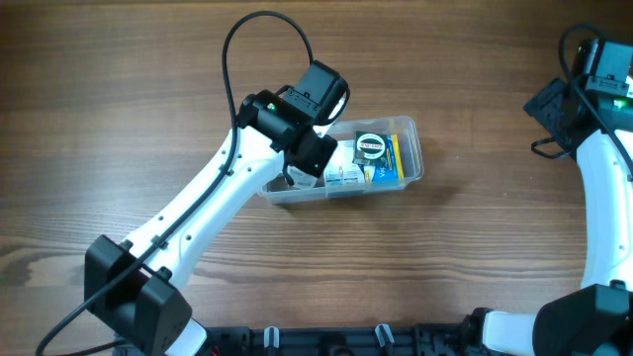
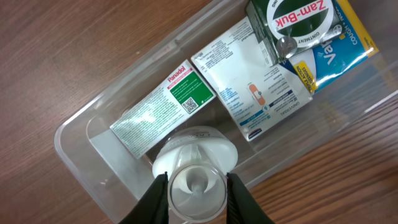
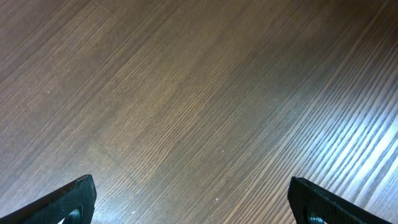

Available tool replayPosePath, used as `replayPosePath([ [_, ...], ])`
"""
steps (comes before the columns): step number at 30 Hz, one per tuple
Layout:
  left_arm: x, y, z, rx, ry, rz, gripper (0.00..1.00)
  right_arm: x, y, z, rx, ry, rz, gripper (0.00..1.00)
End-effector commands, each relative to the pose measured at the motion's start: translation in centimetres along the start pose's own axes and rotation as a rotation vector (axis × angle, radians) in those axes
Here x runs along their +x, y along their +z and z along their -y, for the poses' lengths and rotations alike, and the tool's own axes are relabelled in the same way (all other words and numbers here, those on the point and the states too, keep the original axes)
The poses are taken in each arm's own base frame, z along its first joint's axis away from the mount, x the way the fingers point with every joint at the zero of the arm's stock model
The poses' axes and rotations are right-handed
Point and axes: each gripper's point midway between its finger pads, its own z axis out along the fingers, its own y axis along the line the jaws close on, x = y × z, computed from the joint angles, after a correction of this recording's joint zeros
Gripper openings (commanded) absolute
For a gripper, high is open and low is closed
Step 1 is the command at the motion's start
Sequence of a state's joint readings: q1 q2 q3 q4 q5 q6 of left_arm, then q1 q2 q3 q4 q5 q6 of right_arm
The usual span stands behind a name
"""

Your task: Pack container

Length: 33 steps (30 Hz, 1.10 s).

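The clear plastic container (image 1: 407, 130) lies mid-table; in the left wrist view (image 2: 74, 130) it holds a Panadol box (image 2: 163, 107), a white medicine box (image 2: 249, 81), a Zam-Buk tin (image 2: 297, 18) and a blue-yellow packet (image 2: 339, 43). My left gripper (image 2: 194, 193) is shut on a small clear and white bottle (image 2: 194, 168), over the container's near-left end; it also shows from overhead (image 1: 302, 170). My right gripper (image 3: 193, 199) is open and empty over bare wood, at the far right (image 1: 593, 74).
The wooden table (image 1: 475, 257) surrounds the container. The left arm (image 1: 198, 218) crosses the left half of the table. The right arm (image 1: 603, 198) runs along the right edge. A black cable (image 1: 247, 40) loops above the left wrist.
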<state>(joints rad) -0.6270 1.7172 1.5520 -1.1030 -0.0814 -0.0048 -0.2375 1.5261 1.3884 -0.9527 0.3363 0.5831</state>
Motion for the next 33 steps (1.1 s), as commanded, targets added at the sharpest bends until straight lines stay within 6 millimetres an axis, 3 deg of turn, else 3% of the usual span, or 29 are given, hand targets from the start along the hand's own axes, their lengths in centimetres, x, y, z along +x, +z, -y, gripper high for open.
replayPosePath([
  [1, 0.5, -0.5, -0.3, -0.003, -0.005, -0.010, 0.19, 0.0, 0.2, -0.3, -0.007, 0.018, -0.006, 1.00],
  [14, 3.4, 2.9, -0.1, -0.002, 0.000, -0.090, 0.23, 0.0, 0.2, -0.3, -0.008, 0.018, -0.007, 1.00],
  [20, 4.0, 2.4, -0.1, -0.006, -0.047, -0.107, 0.37, 0.0, 0.2, -0.3, -0.008, 0.018, -0.007, 1.00],
  [24, 4.9, 1.8, -0.2, -0.009, -0.048, -0.133, 0.53, 0.0, 0.2, -0.3, -0.008, 0.019, -0.007, 1.00],
  [29, 4.4, -0.4, -0.8, -0.028, -0.089, -0.066, 0.60, 0.0, 0.2, -0.3, -0.008, 0.018, -0.007, 1.00],
  [31, 3.9, -2.8, -1.6, -0.055, -0.152, 0.006, 0.59, 0.0, 0.2, -0.3, -0.008, 0.018, -0.007, 1.00],
  [33, 4.1, -6.4, -3.8, -0.149, -0.296, 0.104, 0.59, 0.0, 0.2, -0.3, -0.008, 0.018, -0.007, 1.00],
])
